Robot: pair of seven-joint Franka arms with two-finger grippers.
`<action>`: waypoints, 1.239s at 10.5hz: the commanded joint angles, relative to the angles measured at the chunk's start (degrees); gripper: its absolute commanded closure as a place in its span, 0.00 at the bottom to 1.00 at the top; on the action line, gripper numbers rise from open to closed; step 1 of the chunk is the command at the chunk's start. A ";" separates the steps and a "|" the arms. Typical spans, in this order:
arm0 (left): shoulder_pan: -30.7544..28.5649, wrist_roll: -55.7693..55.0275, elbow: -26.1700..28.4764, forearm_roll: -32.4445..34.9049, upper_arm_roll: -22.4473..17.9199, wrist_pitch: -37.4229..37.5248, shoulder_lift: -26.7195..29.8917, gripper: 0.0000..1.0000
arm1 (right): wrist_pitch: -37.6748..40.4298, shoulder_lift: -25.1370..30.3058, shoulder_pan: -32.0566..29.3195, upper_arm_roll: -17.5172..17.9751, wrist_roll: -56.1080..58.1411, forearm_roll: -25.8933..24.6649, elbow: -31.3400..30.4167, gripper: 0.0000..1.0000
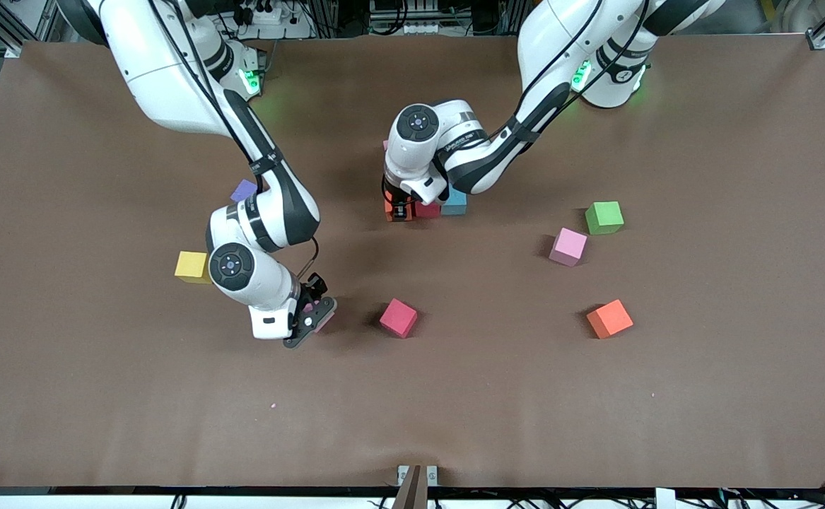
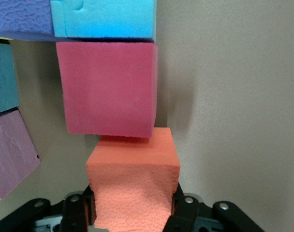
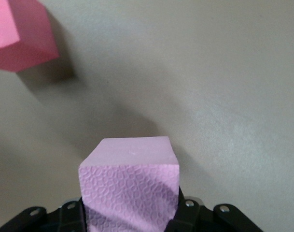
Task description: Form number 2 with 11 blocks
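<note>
Blocks, part-assembled; both grippers loaded.
Left gripper [image 2: 132, 215] clamps orange block [image 2: 133, 186] touching the red block [image 2: 107, 87] in the table-centre cluster; right gripper [image 3: 130, 217] clamps pink block [image 3: 130, 188] near a loose red cube [image 1: 399, 317].

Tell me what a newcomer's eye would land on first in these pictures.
Both arms grip a cube. The left pincer is shut on an orange cube at the row of red and cyan cubes mid-table. The right pincer is shut on a pink cube near the yellow cube. A green cube sits loose toward the left arm's end.
</note>
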State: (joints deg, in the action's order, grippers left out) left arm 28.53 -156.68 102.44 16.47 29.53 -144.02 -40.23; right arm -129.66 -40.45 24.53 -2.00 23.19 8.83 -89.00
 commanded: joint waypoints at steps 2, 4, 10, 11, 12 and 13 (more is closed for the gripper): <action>0.92 -4.86 -0.49 1.90 -0.53 -0.39 -0.20 0.62 | 0.37 0.55 -0.27 0.68 -10.15 0.40 -0.30 0.54; 0.92 -4.77 -0.40 1.90 -0.70 -0.30 -0.64 0.61 | 0.54 0.55 0.43 0.77 -17.27 0.40 -0.30 0.54; 1.44 -4.43 -0.40 3.30 -1.32 -0.30 -1.08 0.01 | 0.63 0.46 1.48 0.77 -26.00 0.40 -0.74 0.54; 1.62 -4.42 -0.40 5.48 -1.32 -0.30 -1.08 0.00 | 0.63 0.46 1.57 0.77 -26.27 0.40 -0.74 0.54; 1.71 -4.34 -0.40 5.68 -1.32 -0.30 -1.08 0.00 | 0.63 0.46 1.66 0.77 -26.62 0.40 -0.74 0.54; 1.71 -4.25 -0.40 5.77 -1.32 -0.30 -0.91 0.00 | 0.63 0.46 1.83 0.77 -26.71 0.48 -0.74 0.54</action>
State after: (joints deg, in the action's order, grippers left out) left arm 29.35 -156.46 102.44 19.82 28.77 -144.01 -41.13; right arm -129.27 -40.51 26.05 -1.31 -2.17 8.84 -89.22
